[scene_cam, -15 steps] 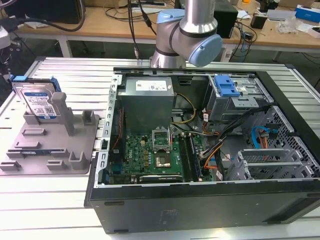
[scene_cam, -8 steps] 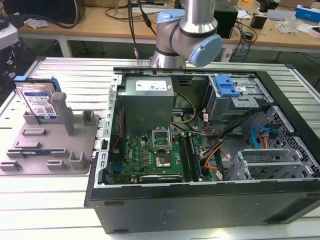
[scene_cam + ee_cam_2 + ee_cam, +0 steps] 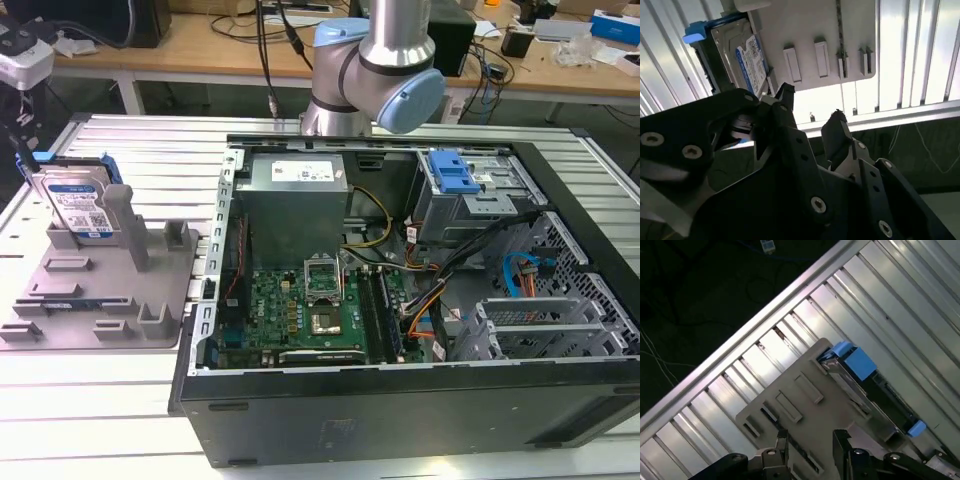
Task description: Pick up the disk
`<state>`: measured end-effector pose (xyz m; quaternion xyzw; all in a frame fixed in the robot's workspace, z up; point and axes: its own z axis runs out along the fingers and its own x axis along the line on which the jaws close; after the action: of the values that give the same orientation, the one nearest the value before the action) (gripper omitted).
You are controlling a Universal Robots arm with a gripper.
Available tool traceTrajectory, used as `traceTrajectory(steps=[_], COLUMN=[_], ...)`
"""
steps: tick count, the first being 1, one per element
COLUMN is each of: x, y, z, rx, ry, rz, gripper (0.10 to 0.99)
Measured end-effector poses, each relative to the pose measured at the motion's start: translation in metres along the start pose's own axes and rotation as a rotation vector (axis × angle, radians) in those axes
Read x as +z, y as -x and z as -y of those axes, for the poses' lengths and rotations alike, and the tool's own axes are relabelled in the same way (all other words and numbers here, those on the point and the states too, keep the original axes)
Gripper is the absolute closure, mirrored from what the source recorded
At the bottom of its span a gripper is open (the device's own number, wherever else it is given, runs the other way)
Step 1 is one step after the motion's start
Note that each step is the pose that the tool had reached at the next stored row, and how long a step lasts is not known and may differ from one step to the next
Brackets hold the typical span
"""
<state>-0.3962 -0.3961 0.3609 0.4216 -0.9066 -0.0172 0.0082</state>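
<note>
The disk [image 3: 80,205] is a silver drive with a blue-and-white label and a blue frame. It stands on edge at the back of the grey fixture tray [image 3: 100,290], at the exterior view's left. Both wrist views look down on the disk [image 3: 740,60] [image 3: 855,375] and the tray [image 3: 805,30] [image 3: 790,405]. My gripper [image 3: 810,107] [image 3: 811,436] is open, with nothing between its black fingers. It hangs close to the disk. The arm's silver and blue joint [image 3: 375,60] is at the back of the table.
An open computer case [image 3: 400,280] with its board and cables takes up the middle and the exterior view's right. A blue-handled drive cage [image 3: 455,175] sits inside it. The table top [image 3: 130,150] is slatted aluminium, and cluttered benches stand behind.
</note>
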Motion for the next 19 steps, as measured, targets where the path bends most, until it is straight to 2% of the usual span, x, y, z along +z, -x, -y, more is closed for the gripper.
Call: traceTrajectory(steps=[1,2,7,9,12,17,19], x=[0.0001,0.0002,0.0005,0.0005,0.0007,0.0010,0.0014], y=[0.0000,0.0000,0.0000,0.0000,0.0000,0.0000,0.0000], z=[0.0000,0.0000,0.0000,0.0000,0.0000,0.0000,0.0001], rx=[-0.028,-0.050,-0.242,-0.279,-0.385,-0.498,-0.566], ry=[0.000,0.000,0.000,0.000,0.000,0.000,0.000], rz=[-0.0012,-0.0020,-0.0094,-0.0108,-0.0148,-0.0191,-0.0217], gripper=[0.596,0.529,0.529,0.529,0.529,0.529,0.529])
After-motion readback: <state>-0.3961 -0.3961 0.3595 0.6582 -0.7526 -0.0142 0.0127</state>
